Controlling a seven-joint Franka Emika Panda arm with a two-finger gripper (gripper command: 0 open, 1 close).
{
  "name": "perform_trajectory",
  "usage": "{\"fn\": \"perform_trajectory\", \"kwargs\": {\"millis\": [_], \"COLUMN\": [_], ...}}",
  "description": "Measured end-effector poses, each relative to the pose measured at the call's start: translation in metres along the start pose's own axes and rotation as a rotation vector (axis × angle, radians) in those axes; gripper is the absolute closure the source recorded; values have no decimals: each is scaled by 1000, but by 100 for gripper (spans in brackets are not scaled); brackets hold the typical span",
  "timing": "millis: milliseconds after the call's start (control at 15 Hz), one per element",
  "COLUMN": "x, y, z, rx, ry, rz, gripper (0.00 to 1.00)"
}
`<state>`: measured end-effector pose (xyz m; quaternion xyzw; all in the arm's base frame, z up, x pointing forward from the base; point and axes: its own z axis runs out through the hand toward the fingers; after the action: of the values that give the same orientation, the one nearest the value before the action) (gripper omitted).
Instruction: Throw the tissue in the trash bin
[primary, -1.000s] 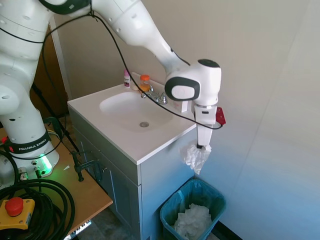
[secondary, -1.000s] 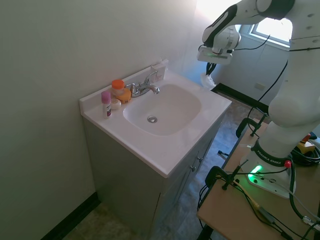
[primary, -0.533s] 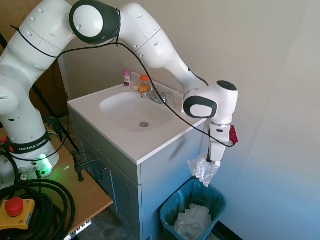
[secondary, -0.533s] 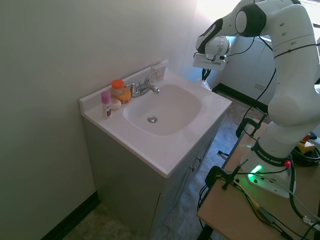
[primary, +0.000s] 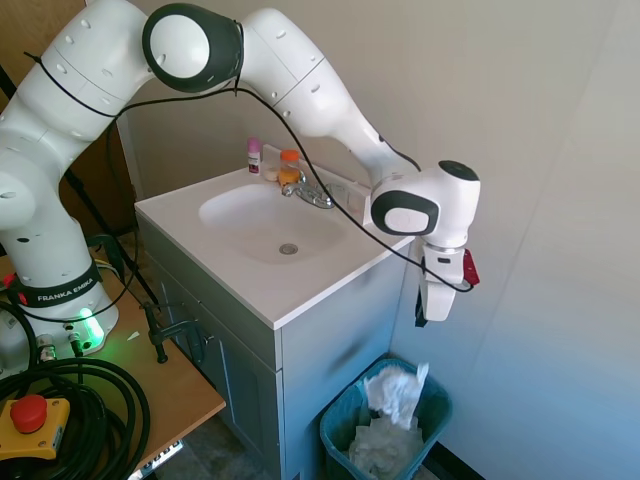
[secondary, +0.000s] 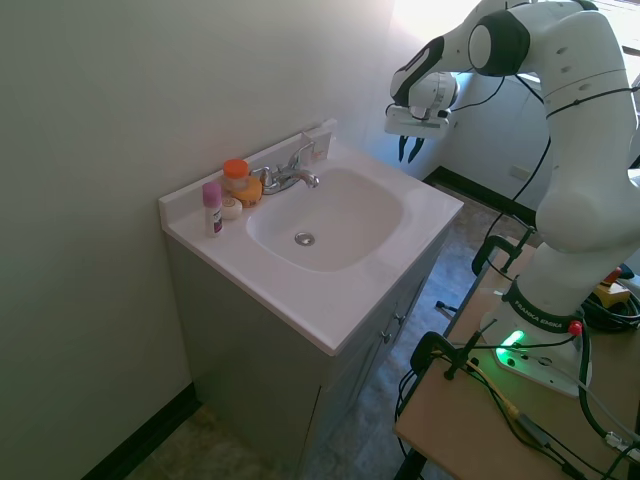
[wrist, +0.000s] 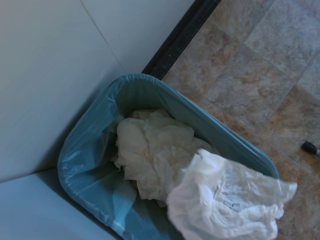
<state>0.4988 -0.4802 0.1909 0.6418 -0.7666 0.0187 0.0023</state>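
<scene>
The tissue (primary: 396, 389), a small white crumpled wad, is free of the gripper at the mouth of the trash bin (primary: 336, 424), just above the paper lying inside. In the wrist view the tissue (wrist: 225, 205) shows large over the teal-lined trash bin (wrist: 85, 145). My gripper (primary: 420, 318) hangs above the bin beside the vanity's right end, pointing down. From the other side the gripper (secondary: 410, 151) shows its two dark fingers spread open with nothing between them.
A bigger greyish-white paper mass (wrist: 150, 150) fills the bin's bottom. The grey vanity cabinet (primary: 330, 330) stands right against the bin's left. Its sink top (secondary: 345, 290) carries a faucet (secondary: 288, 176) and small bottles (secondary: 212, 207). A wall is close behind the bin.
The gripper has opened and let go of the tissue, which has dropped from the fingertips down to the bin's mouth. The arm has barely moved since half a second ago.
</scene>
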Motion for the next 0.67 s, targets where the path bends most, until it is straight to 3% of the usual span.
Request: {"fn": "perform_trajectory", "kwargs": {"millis": [267, 667], "x": [-4, -2], "y": [-8, 37], "z": [-27, -150], "rx": [37, 148], "ry": [9, 15], "rz": [-31, -97], "gripper": [0, 0]}}
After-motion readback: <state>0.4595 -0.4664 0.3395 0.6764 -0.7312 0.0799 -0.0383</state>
